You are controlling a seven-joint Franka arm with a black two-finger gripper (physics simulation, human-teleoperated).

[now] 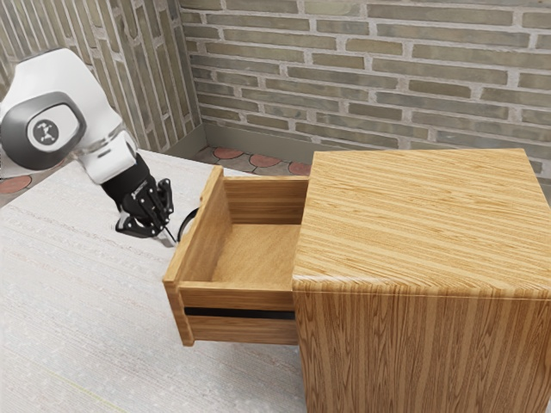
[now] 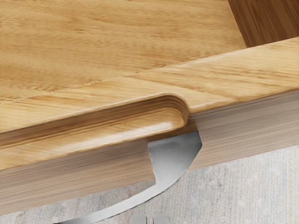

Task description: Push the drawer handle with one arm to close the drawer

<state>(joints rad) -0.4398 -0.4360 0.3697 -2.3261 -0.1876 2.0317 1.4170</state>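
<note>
In the exterior view my gripper (image 1: 169, 237) points down at the outer side of the drawer front, its fingertips close together beside the dark curved handle (image 1: 184, 224). The drawer (image 1: 202, 237) stands pulled out of the wooden cabinet (image 1: 422, 219), its inside visible. In the wrist view the grey handle (image 2: 173, 157) curves out from the drawer front (image 2: 243, 128), below a rounded notch in the top edge. My gripper's two tips (image 2: 150, 219) are side by side with a narrow gap, near the handle's bar; contact cannot be made out.
A pale table surface (image 1: 86, 301) lies under the arm and around the drawer. Behind stand brick walls (image 1: 370, 73), with a reddish tiled floor (image 1: 258, 161) beyond the table's edge.
</note>
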